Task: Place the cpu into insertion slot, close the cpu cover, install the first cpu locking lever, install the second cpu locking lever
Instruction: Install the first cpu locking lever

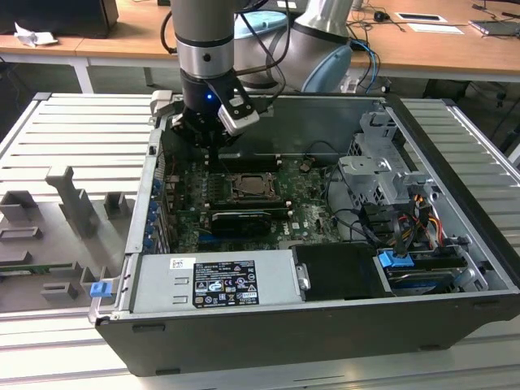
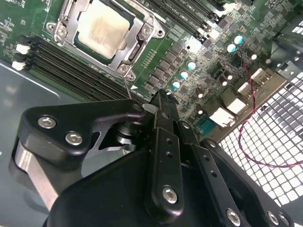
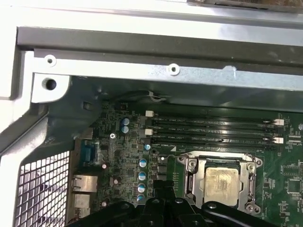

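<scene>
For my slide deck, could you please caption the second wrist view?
Gripper hangs close to the chip, which lies seated under its closed metal cover.

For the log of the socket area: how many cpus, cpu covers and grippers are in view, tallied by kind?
cpu: 1
cpu cover: 1
gripper: 1
Total: 3

Second wrist view's edge crops the cpu cover (image 2: 141, 34) (cpu (image 2: 102, 28) too).

Space above cpu cover (image 3: 191, 182) free; memory slots (image 3: 213, 126) flank both sides.
</scene>
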Available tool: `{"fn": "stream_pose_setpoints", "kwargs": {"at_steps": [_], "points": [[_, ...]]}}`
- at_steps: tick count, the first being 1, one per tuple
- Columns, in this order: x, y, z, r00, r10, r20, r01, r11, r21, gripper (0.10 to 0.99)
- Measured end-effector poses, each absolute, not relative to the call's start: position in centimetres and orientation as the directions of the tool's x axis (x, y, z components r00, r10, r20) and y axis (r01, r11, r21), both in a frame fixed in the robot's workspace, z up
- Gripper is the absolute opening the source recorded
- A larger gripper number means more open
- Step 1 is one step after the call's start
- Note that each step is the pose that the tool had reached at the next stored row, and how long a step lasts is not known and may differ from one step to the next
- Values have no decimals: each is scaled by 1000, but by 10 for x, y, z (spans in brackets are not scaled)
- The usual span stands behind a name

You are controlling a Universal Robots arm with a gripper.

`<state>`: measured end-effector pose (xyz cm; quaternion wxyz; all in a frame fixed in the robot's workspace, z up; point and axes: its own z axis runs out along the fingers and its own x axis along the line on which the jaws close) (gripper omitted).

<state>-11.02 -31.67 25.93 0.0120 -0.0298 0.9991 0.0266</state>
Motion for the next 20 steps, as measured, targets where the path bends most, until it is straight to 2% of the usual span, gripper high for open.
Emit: {"fn": "stream_pose_setpoints", "kwargs": {"at_steps": [20], "points": [[-122, -317, 259, -998, -59, -26, -60, 997, 53, 106]]}}
